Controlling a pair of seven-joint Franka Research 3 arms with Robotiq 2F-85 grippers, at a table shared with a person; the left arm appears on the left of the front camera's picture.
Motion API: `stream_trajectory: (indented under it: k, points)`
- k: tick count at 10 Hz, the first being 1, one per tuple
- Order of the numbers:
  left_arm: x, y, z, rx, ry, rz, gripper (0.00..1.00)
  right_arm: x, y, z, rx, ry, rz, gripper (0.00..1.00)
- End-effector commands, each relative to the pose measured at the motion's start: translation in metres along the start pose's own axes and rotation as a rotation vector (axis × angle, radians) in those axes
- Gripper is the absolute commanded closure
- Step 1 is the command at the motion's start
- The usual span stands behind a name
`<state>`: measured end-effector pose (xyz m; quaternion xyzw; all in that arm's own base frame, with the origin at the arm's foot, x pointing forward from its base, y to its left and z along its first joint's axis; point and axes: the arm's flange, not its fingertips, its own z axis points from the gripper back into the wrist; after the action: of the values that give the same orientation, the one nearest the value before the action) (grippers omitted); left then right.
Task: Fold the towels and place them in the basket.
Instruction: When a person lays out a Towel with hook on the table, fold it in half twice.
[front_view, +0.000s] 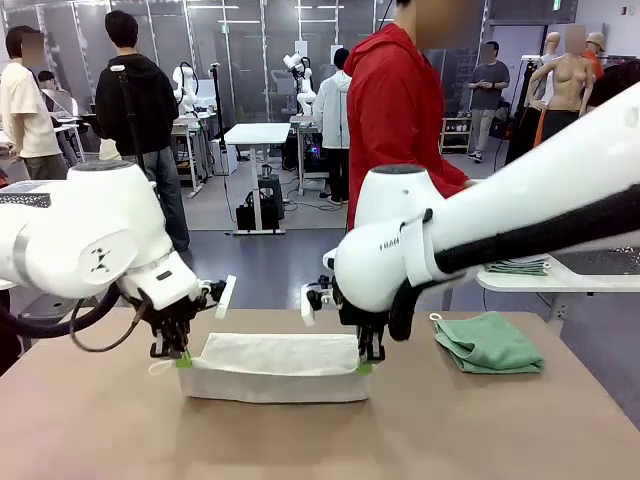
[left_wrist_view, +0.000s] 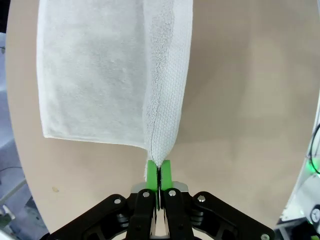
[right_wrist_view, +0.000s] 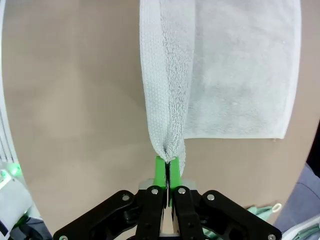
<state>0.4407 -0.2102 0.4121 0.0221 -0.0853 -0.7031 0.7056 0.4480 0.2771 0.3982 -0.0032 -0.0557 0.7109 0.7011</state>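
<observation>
The cream-white towel (front_view: 275, 366) has one edge held up off the table between the two arms. My left gripper (front_view: 183, 358) is shut on its left top edge, and the left wrist view shows the green pads (left_wrist_view: 152, 172) pinching the towel's hem (left_wrist_view: 165, 120). At the other end my right gripper (front_view: 365, 362) is shut on the right top edge, its pads (right_wrist_view: 160, 170) clamped on the towel (right_wrist_view: 170, 100) in the right wrist view. A mint green towel (front_view: 490, 343) lies crumpled on the table to the right. The basket is out of view.
A person in a red jacket (front_view: 395, 110) stands at the far side of the brown table (front_view: 320, 440). A white side table (front_view: 560, 275) with a green cloth stands at the right. Other people stand farther back.
</observation>
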Motion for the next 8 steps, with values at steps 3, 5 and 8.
stream_trajectory:
  k: [3,5,8]
  points:
    - [0.004,0.063,-0.016,-0.059,0.022,0.063,0.97,0.001,-0.059,0.000,0.062,0.012,-0.020,0.96]
    - [-0.004,0.090,-0.021,-0.069,0.023,0.094,0.97,-0.004,-0.088,-0.009,0.080,0.003,-0.031,0.96]
    - [-0.004,0.123,-0.030,-0.087,0.000,0.090,0.97,-0.009,-0.122,-0.029,0.084,-0.013,-0.011,0.96]
